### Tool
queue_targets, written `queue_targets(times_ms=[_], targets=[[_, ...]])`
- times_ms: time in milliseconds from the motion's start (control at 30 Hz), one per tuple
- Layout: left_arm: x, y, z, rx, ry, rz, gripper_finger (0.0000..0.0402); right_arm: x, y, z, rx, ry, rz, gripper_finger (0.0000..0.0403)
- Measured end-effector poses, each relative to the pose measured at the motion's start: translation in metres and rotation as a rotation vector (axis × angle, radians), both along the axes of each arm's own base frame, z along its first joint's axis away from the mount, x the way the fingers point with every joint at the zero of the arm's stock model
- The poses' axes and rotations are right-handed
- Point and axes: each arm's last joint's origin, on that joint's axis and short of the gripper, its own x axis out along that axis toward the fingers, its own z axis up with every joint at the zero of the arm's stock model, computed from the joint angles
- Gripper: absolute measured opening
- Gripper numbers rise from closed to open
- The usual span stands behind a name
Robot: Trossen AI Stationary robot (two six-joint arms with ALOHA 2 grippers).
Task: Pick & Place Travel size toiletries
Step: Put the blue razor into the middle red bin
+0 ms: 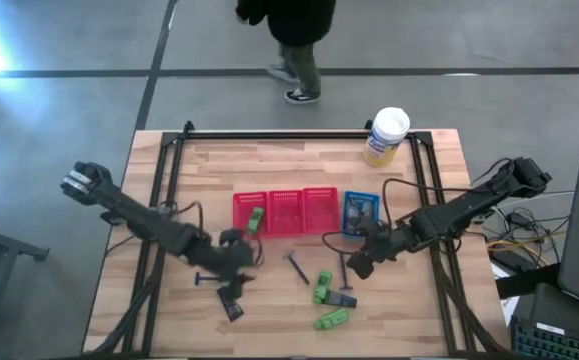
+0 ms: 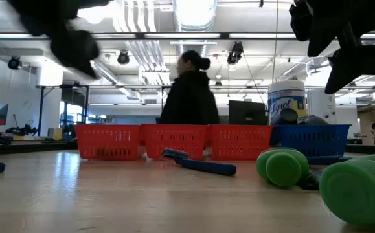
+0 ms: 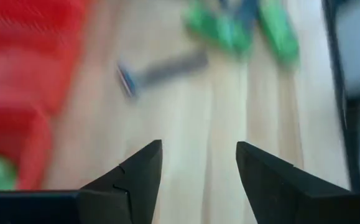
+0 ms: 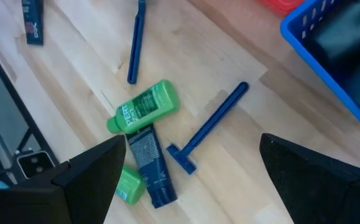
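Left gripper (image 1: 231, 252): fingers apart, empty, just in front of the red basket (image 1: 285, 211); a green tube (image 1: 256, 218) already lay in that basket's left compartment.

Blue razor (image 1: 297, 267): on the table in front of the red basket, between the grippers, long axis diagonal; to the left gripper's right.

Green tubes (image 1: 323, 287), dark tube (image 4: 150, 165), second razor (image 4: 209, 126): clustered beyond, nearer the right arm.

Right gripper (image 1: 360, 262): wide open, empty, in front of the blue basket (image 1: 360, 212).

Surface: wooden table (image 1: 169, 300). Room: white-and-yellow canister (image 1: 385, 136) behind the baskets; a person (image 1: 294, 40) beyond the table.
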Motion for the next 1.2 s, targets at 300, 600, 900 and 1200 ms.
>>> queue_targets(times_ms=[300,600,900,1200], targets=[[-0.049,-0.018,-0.020,0.103,0.350,0.013,0.0206,0.001,0.000,0.001,0.032,-0.006,-0.046,0.0368],[-0.066,-0.034,-0.023,0.226,0.362,-0.194,0.0192,0.005,0.001,0.004,0.031,-0.070,-0.060,0.0368],[-0.075,-0.028,-0.043,0.234,0.422,-0.182,0.0192,0.006,0.001,0.004,0.011,-0.081,-0.066,0.0368],[-0.080,-0.025,-0.063,0.168,0.437,-0.145,0.0192,0.006,0.001,0.004,-0.003,-0.082,-0.047,0.0368]])
